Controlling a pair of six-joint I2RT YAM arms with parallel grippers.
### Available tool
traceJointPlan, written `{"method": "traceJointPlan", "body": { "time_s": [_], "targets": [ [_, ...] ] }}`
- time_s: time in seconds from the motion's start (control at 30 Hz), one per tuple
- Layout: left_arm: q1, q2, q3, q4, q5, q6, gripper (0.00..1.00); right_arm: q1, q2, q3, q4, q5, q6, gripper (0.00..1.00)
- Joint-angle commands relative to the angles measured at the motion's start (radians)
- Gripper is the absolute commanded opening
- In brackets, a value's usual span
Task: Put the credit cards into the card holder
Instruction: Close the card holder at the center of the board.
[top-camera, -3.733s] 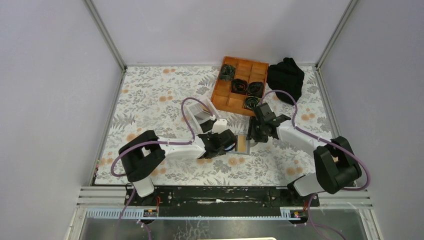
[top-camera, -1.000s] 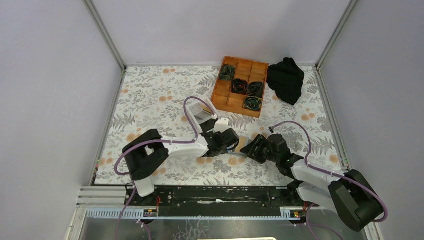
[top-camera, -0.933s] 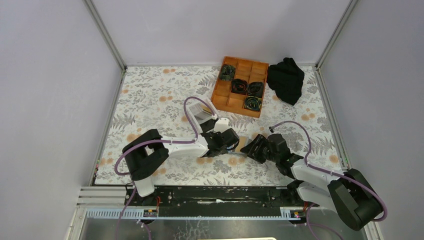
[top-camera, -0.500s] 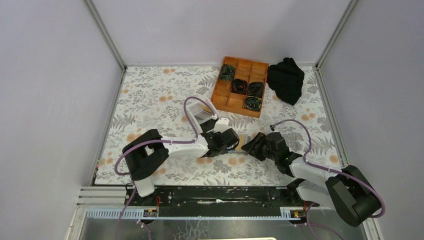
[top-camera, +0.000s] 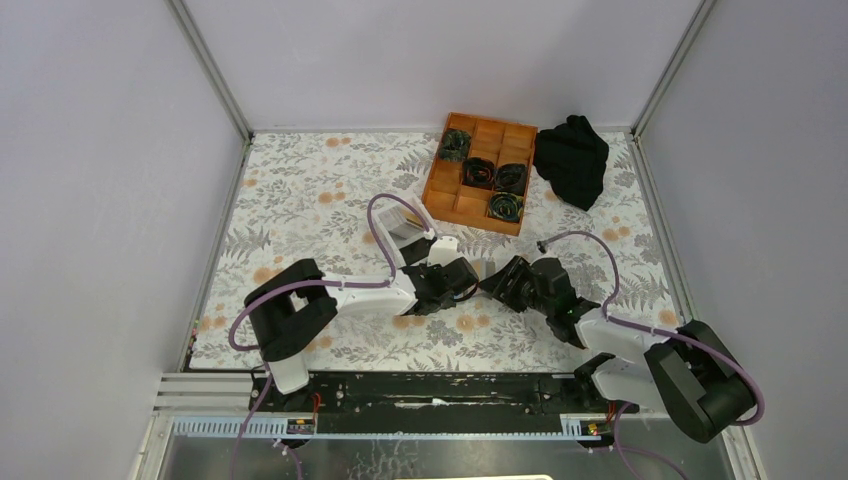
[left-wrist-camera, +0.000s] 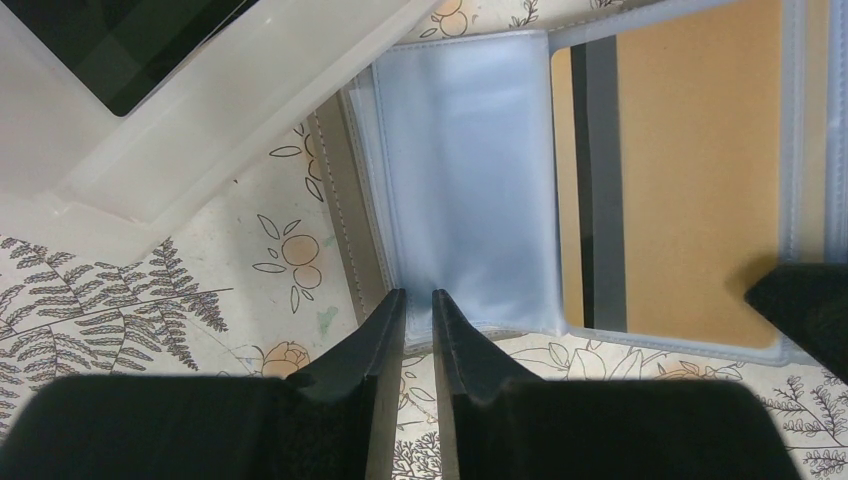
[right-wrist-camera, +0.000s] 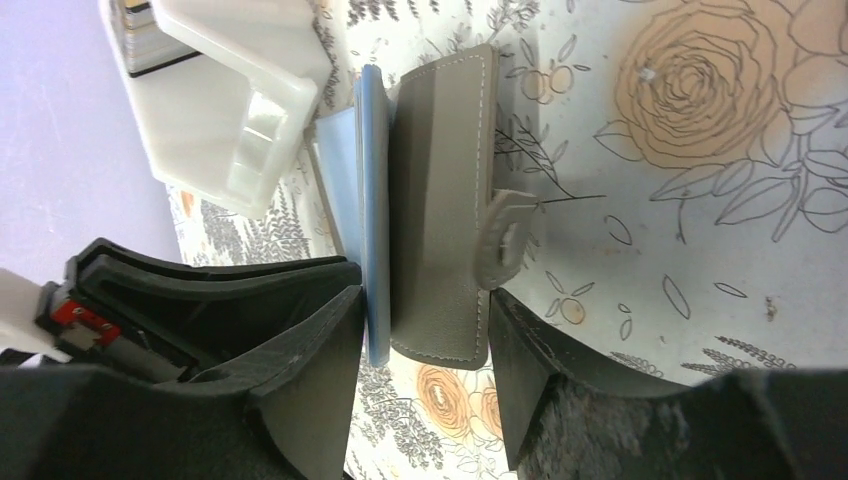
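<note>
The grey card holder (top-camera: 487, 268) lies open mid-table between my two grippers. In the left wrist view its pale clear sleeves (left-wrist-camera: 465, 180) show, with a tan-gold card (left-wrist-camera: 690, 170) tucked in the right sleeve. My left gripper (left-wrist-camera: 418, 295) is shut on the near edge of a clear sleeve; in the top view it (top-camera: 468, 280) is at the holder's left. In the right wrist view the grey cover (right-wrist-camera: 440, 200) with its snap tab (right-wrist-camera: 505, 240) stands up beside the blue inside (right-wrist-camera: 370, 200). My right gripper (right-wrist-camera: 428, 295) is open, jaws either side of the cover.
A white box (top-camera: 405, 232) stands just left of the holder, with a dark card (left-wrist-camera: 110, 50) in it. The orange gridded tray (top-camera: 447, 195) with dark coiled items is at the back. A black cloth (top-camera: 572, 155) lies at the back right.
My right gripper has moved a little left and toward me, turning at the holder. The tan card, visible from above earlier, still shows in the left wrist view. The left gripper has stayed put.
</note>
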Motion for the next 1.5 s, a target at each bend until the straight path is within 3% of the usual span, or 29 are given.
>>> {"method": "traceJointPlan", "body": {
  "time_s": [0.0,0.3,0.63,0.77,0.97,1.07,1.2,1.47],
  "targets": [
    [-0.031,0.078,-0.061,-0.084,0.12,-0.013,0.22,0.008,-0.057,0.056,0.089,-0.038,0.007,0.55],
    [-0.03,0.094,-0.046,-0.084,0.124,-0.007,0.23,0.007,-0.058,0.078,0.057,-0.054,-0.008,0.54],
    [-0.032,0.095,-0.035,-0.084,0.122,-0.011,0.22,0.007,0.059,0.141,-0.069,-0.079,-0.103,0.52],
    [-0.031,0.092,-0.035,-0.086,0.121,-0.014,0.22,0.008,0.076,0.157,-0.105,-0.071,-0.128,0.44],
    [-0.031,0.066,-0.024,-0.103,0.095,-0.022,0.24,0.008,0.056,0.181,-0.193,-0.017,-0.168,0.15],
    [-0.031,0.043,-0.016,-0.118,0.068,-0.029,0.27,0.008,0.041,0.186,-0.22,-0.003,-0.173,0.06],
    [-0.03,0.006,-0.011,-0.139,0.026,-0.052,0.36,0.007,0.007,0.193,-0.265,0.022,-0.179,0.0],
    [-0.017,-0.075,-0.104,-0.073,0.036,-0.143,0.52,0.001,-0.053,0.19,-0.32,0.018,-0.135,0.0]
  ]
}}
